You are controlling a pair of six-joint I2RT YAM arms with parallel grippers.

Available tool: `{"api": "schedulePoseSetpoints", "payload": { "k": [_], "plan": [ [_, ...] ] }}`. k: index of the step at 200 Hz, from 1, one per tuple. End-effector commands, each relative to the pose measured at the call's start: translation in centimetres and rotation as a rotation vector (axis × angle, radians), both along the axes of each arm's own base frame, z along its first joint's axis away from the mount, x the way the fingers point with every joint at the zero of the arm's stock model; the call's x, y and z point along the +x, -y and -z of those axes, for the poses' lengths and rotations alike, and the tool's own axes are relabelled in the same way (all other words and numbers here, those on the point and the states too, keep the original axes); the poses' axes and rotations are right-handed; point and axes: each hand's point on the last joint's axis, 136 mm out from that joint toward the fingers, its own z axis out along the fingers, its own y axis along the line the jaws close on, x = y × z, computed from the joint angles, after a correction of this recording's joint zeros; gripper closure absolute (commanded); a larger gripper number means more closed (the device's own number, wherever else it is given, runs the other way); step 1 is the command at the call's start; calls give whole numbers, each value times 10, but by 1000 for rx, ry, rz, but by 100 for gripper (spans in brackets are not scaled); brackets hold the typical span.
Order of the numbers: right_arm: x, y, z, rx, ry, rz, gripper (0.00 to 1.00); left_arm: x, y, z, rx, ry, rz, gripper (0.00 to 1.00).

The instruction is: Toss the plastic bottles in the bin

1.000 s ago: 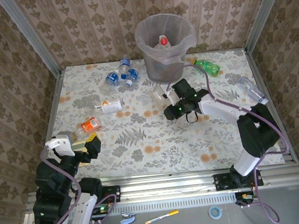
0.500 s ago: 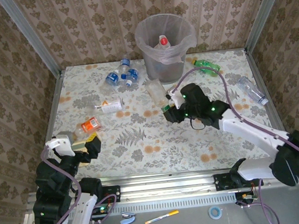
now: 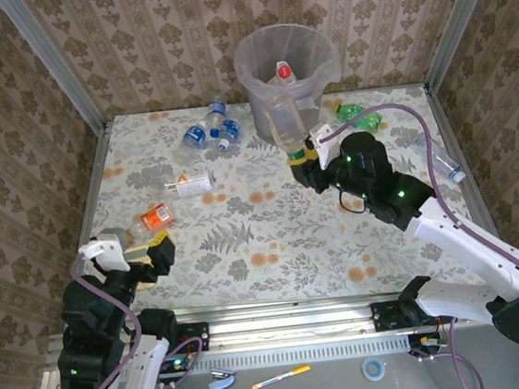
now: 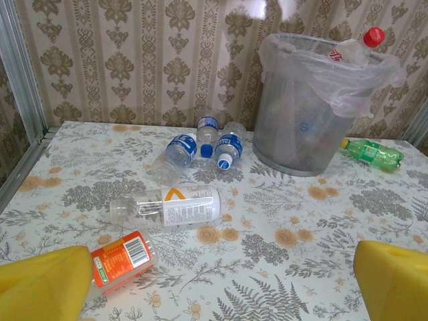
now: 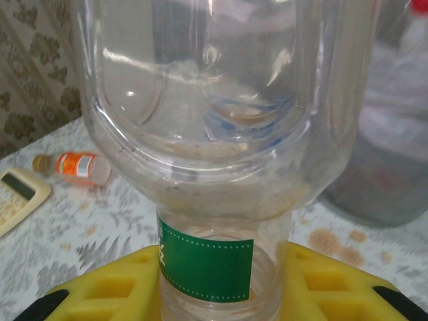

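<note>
The right gripper [image 3: 304, 159] clamps the likely stiff green-banded neck of 1 clear bottle [image 3: 282, 129], probably light, thin-walled and springy, beside the bin [image 3: 242, 66] at the table's [image 3: 247, 251] far edge, while the left gripper [image 3: 136, 254] gapes wide.

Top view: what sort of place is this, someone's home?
Likely a lab test cell dressed as a room: wallpapered panels between aluminium posts, a floral-covered table, and two robot arms bolted to its metal rail.
</note>
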Motion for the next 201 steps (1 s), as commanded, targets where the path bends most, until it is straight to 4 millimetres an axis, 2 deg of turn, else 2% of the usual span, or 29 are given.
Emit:
{"api": "schedulePoseSetpoints", "payload": {
  "k": [1, 42, 94, 116, 156, 201],
  "plan": [
    [6, 18, -72, 55, 215, 86, 85, 3, -2, 1, 3, 6, -18, 0],
    [22, 46, -124, 118, 341, 195, 86, 3, -3, 0, 3, 8, -20, 0],
    [53, 86, -161, 232, 430, 330, 87, 3, -4, 1, 4, 6, -29, 0],
    [67, 96, -167, 271, 437, 355, 87, 4, -5, 1, 5, 4, -32, 0],
    [87, 99, -164, 281, 414, 361, 87, 4, -6, 2, 7, 0, -39, 0],
    [126, 95, -145, 241, 308, 356, 86, 5, -6, 3, 10, -3, -43, 0]
  ]
}}
